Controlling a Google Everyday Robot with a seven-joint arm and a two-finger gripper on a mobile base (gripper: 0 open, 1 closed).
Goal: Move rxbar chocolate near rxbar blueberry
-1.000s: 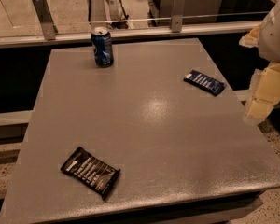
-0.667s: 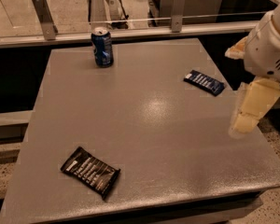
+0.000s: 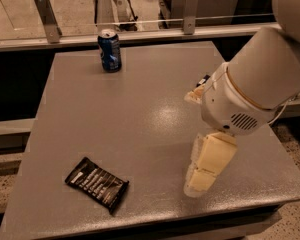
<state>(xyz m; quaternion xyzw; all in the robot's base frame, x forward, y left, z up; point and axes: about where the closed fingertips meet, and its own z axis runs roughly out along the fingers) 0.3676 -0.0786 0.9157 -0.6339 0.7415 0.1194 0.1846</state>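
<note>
The rxbar chocolate, a flat black wrapper with white text, lies near the front left corner of the grey table. My gripper hangs from the big white arm over the front right part of the table, well to the right of the black bar and apart from it. The rxbar blueberry is almost wholly hidden behind the arm; only a dark corner shows at the right side of the table.
A blue soda can stands upright near the table's far left edge. A glass railing with metal posts runs behind the table. The table's front edge lies just below the gripper.
The arm has swung left and forward over the table, so the gripper now hangs over the front right area and the arm covers the blue bar. The black bar and can have not moved.
</note>
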